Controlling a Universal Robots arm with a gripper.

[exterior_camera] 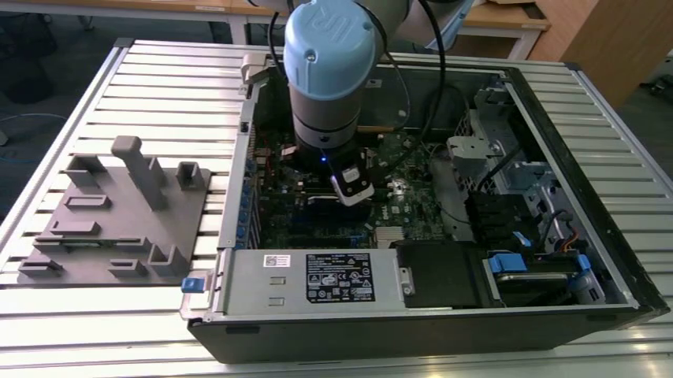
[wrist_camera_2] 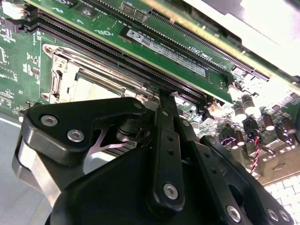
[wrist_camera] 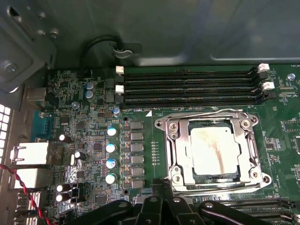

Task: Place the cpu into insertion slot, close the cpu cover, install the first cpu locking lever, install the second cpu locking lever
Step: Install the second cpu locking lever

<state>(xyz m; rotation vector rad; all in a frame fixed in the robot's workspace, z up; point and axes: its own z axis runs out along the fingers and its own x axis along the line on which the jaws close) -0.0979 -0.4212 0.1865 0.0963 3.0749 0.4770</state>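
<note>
Arm reaches down into the open computer case (exterior_camera: 589, 157), which lies on its side on the slatted counter (exterior_camera: 158, 87). The gripper (exterior_camera: 352, 189) hangs low over the green circuit board (exterior_camera: 410, 205), close to the middle of the case.

First wrist view: the cpu (wrist_camera: 213, 150), a pale square chip with a smudged face, sits flat in the insertion slot (wrist_camera: 187, 174). The cpu cover (wrist_camera: 180, 136), a silvery frame, lies down around the chip, its window showing the chip face. A thin wire lever (wrist_camera: 201, 112) runs along the cover's edge on the memory-slot side; whether it is latched I cannot tell.

Key relation: the socket lies just ahead of the gripper's dark linkage, between the gripper and the long black memory slots (wrist_camera: 187, 84). In the second wrist view the gripper (wrist_camera_2: 164, 101) points at the socket's near edge, with the chip (wrist_camera_2: 91, 89) just beside the tip.

Jaws: the two finger links run up side by side to a single narrow tip, so they look pressed together, with nothing seen between them.

Writing: the white label on the power supply box (exterior_camera: 336, 276) carries print too small to read. A memory stick (wrist_camera_2: 164, 49) carries a printed label, not legible.
</note>
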